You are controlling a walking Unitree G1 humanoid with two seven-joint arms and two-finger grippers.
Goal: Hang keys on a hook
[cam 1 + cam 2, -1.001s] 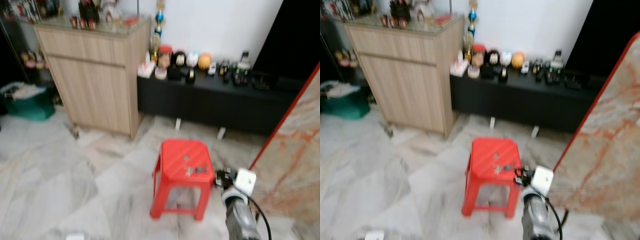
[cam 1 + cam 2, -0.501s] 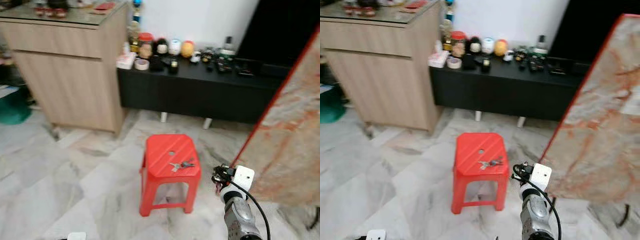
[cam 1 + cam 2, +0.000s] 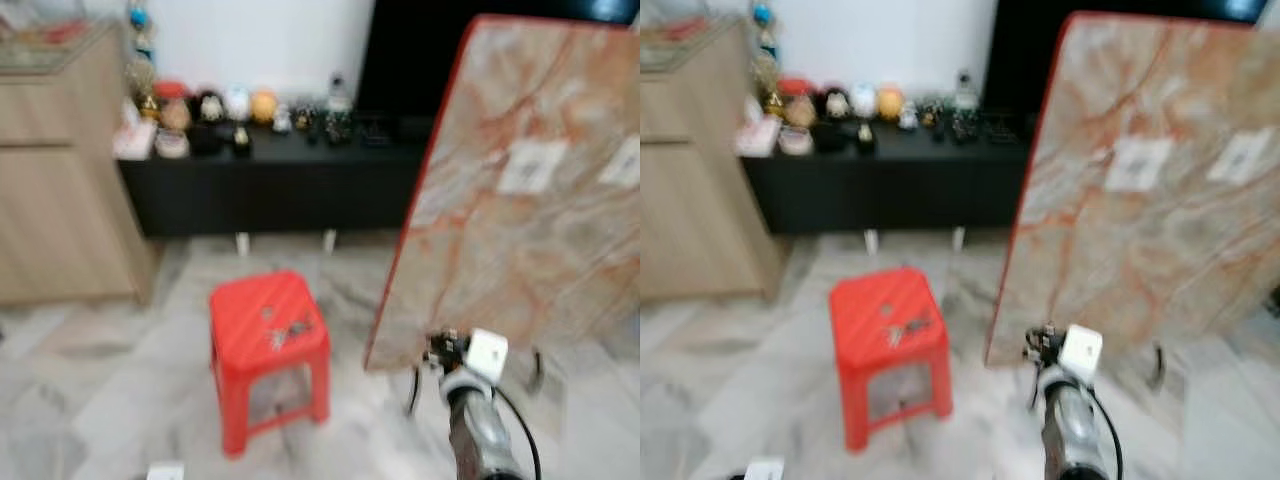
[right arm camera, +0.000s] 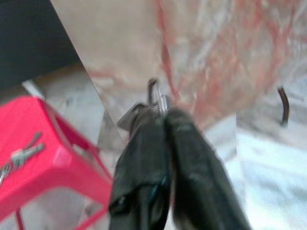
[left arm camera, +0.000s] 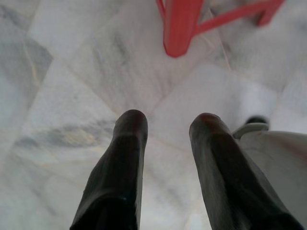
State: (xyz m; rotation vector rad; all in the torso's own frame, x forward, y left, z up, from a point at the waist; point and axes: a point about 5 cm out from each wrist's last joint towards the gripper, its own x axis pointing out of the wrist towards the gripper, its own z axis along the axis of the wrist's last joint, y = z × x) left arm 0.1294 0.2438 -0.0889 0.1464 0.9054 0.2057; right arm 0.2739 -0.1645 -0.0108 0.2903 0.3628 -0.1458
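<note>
At two o'clock, a marble slab [image 3: 520, 200] stands beside open floor [image 3: 90, 400]; right fingers [image 4: 158, 139] pinch keys [image 4: 154, 98]; left fingers [image 5: 129, 158] spread.

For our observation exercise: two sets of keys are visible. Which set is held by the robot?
The keys pinched in the right gripper, before the marble slab. The other keys lie loose on the red stool.

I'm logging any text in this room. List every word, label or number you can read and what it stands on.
No text can be read.
Two pale labels on the leaning marble slab: too blurred to read.
Jars and figurines on the black cabinet: any print is too small and blurred.
Red stool: no writing visible.
</note>
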